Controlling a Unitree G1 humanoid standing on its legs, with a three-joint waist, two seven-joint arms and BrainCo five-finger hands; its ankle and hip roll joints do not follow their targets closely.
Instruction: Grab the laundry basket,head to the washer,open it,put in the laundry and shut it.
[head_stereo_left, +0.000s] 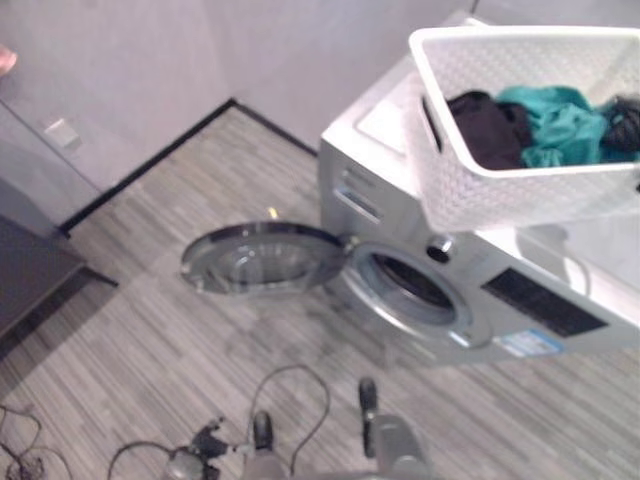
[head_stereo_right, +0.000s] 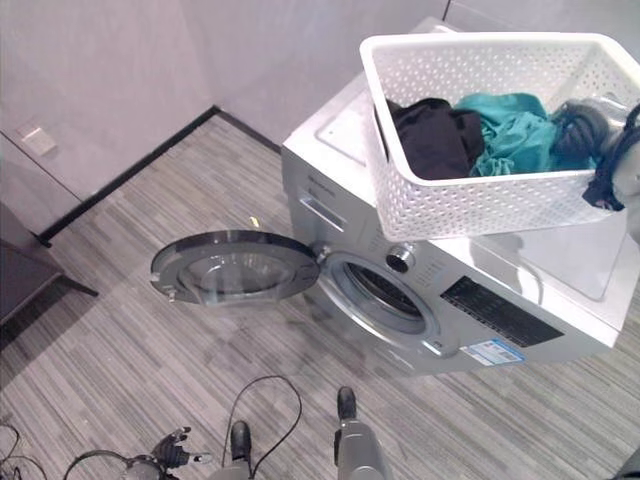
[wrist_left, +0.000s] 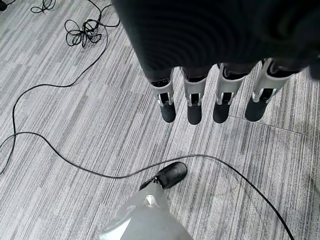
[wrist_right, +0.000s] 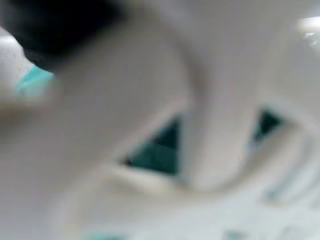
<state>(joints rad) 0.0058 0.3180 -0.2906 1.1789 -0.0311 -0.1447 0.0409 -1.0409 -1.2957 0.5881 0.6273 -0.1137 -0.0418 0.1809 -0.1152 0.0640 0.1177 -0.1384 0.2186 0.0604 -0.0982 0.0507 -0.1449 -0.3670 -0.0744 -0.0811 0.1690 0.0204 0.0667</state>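
A white lattice laundry basket stands on top of the silver front-loading washer. A black garment and a teal one lie in the basket. The washer's round door hangs open to the left, and the drum opening is dark. My right hand is at the basket's right end; its wrist view sits pressed up against the white lattice with teal cloth behind it. My left hand hangs over the floor with straight fingers, holding nothing.
The washer stands near a room corner with grey walls and a black baseboard. A dark piece of furniture juts in at the far left. Striped grey flooring lies in front of the open door.
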